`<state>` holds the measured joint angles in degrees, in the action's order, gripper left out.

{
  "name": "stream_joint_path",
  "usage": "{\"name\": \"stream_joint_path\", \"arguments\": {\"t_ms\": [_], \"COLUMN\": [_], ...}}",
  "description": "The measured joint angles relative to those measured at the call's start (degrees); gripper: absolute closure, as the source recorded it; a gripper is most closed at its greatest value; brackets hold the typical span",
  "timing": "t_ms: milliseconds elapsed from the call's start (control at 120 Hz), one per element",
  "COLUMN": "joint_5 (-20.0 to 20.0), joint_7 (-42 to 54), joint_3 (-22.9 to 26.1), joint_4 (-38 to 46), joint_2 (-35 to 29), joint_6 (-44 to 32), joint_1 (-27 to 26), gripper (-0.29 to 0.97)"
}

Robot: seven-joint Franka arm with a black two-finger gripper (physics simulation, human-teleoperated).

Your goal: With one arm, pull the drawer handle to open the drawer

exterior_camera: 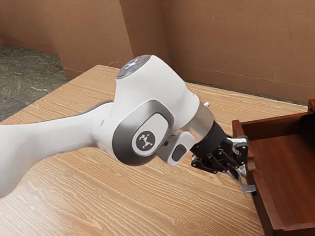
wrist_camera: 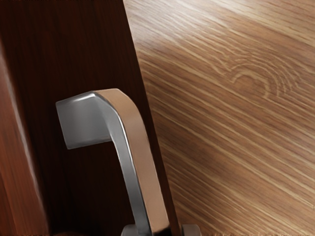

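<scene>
Pulling is the step in hand. Exterior view: the arm reaches toward the exterior view's right, and the hand sits on the handle at the front of the red-brown drawer. The hand reads as clamped on the handle bar, whose silver ends show on either side of it. The drawer's inside is open to the camera, so I judge it partly out. To do this well, draw straight back along the drawer's travel, hold the wrist level and avoid any sideways drag that could bind the slides. The table behind the hand is bare wood. Brown walls stand well apart.

Wrist view: the handle is close under the hand, its bent leg meeting the dark drawer front. The table lies beside it. Nothing is seen blocking the pull.
</scene>
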<state>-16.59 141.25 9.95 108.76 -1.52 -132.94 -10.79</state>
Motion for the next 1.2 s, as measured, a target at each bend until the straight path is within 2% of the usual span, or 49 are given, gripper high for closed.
{"name": "stream_joint_path", "arguments": {"t_ms": [192,392,483,517,567,683,800,900,1000,1108,1200], "joint_5": [0.75,1.22,1.47,1.76,4.42,10.14,15.76,19.64,20.94,19.86,19.45], "joint_7": [-0.79,-1.36,-2.24,-2.9,-4.58,-9.95,-17.95,-27.63,-37.66,-46.96,-53.6], "joint_3": [0.14,-0.93,-3.18,-4.4,-5.53,-9.49,-10.03,-10.43,-12.26,-12.38,-12.4], "joint_4": [-0.02,-0.13,-3.01,-5.3,-11.33,-22.81,-33.09,-35.62,-36.04,-36.06,-36.06], "joint_2": [-0.77,-4.77,-4.82,-4.38,-2.74,1.36,5.06,5.93,4.69,4.01,3.9], "joint_6": [0.34,0.76,3.02,4.82,8.98,20.61,34.02,43.0,48.57,52.21,54.08], "joint_1": [-0.67,-2.22,-2.55,-2.26,-1.37,-1.1,3.29,7.92,10.76,14.53,15.59], "gripper": [0.57,0.51,0.49,0.48,0.45,0.27,0.15,0.1,0.06,0.04,0.02]}}
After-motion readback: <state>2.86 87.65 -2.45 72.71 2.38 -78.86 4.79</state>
